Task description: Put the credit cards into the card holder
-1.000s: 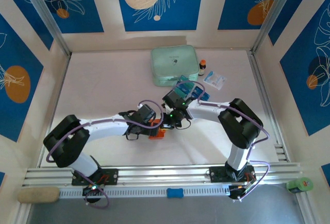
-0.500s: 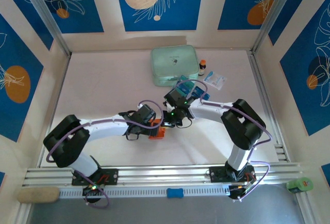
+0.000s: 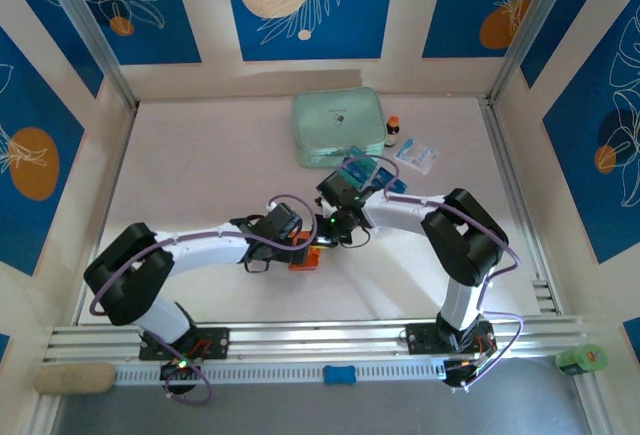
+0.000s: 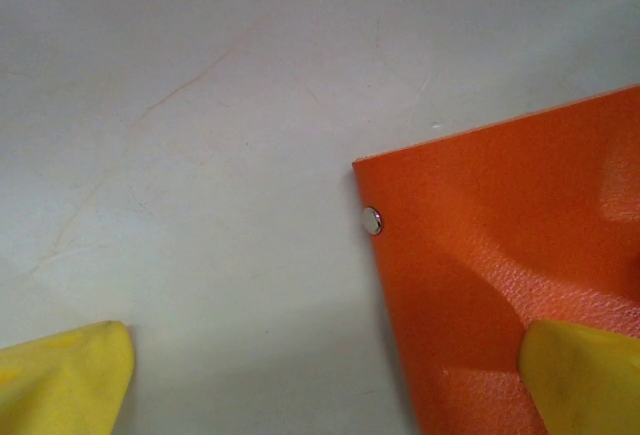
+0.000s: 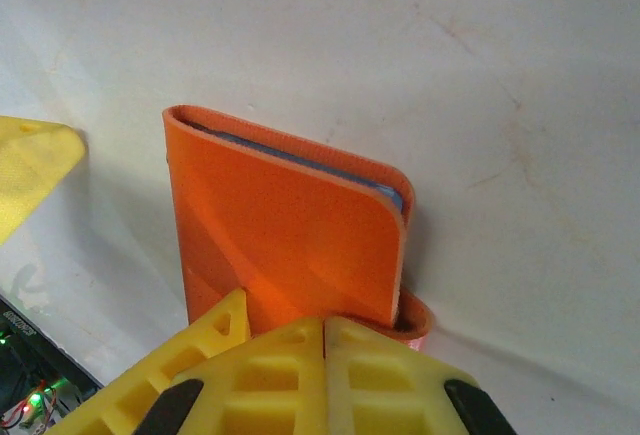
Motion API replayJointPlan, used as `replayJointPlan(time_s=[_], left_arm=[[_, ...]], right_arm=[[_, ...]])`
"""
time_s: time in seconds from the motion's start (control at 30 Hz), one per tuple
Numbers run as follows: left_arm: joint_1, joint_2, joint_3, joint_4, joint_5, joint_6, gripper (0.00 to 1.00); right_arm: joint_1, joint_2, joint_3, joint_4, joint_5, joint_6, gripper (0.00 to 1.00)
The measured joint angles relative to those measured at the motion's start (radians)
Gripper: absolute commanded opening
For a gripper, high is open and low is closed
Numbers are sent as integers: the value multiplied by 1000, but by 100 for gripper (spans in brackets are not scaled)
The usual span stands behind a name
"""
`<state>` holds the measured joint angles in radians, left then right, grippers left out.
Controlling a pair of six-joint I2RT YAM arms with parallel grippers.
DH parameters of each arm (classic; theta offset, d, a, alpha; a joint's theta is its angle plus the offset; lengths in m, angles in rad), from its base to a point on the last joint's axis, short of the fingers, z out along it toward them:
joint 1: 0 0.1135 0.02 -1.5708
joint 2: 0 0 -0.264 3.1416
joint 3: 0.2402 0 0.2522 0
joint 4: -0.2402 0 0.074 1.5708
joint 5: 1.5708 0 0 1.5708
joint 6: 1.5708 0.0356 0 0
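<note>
Hardly anything has moved since the earlier frames: both arms still meet at the card holder (image 3: 305, 258), which lies mid-table just ahead of the bases.

In the left wrist view, the left gripper (image 4: 320, 380) is spread wide. One yellow fingertip rests over the holder's orange leather and the other sits over bare table (image 3: 200, 175), so it grasps nothing.

The right gripper (image 5: 325, 340) is clenched tight against the near edge of the raised flap. The leather creases toward it, but I cannot tell whether any is actually nipped.

A bluish edge shows between the leaves; it could be a card or the lining.

The holder looks light, soft and floppy, and is likely to slide on the smooth top. It is best pinned by its body while the flap is lifted at a corner.

The credit cards (image 3: 365, 170) lie beyond in a clear tray. They are thin, stiff and slick, best taken by an overhanging edge.

Farther back sit a mint-green zip case (image 3: 338, 125), a small bottle (image 3: 392, 130) and a white-and-blue packet (image 3: 416, 155). The right forearm crowds the tray.
</note>
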<state>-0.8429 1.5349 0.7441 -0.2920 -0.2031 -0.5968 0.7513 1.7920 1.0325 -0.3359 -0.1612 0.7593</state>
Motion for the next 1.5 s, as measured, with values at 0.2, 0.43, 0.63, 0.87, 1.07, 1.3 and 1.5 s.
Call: replayJointPlan(time_s=[0.2,0.43,0.63,0.87,1.07,1.3,1.5], left_arm=[[0,0,0,-1,0,0,100],[0,0,-2,0,0,-4,100],[0,0,-2,-3,0,-3,100],[0,-6,-9,-1,0,-7,100],[0,-14,-24,19,1,-23,100],[0,-21,-40,43,0,-37,100],[0,-31,-58,64,-2,-49,100]], right_arm=[[5,5,-1,7,3,1,0],[13,-15,-50,76,19,24,0],[47,-52,-108,153,98,56,0],[118,-101,-184,249,260,100,0],[185,-140,-265,363,405,125,0],[245,-166,-342,481,514,112,0],[264,-163,-362,524,554,102,0]])
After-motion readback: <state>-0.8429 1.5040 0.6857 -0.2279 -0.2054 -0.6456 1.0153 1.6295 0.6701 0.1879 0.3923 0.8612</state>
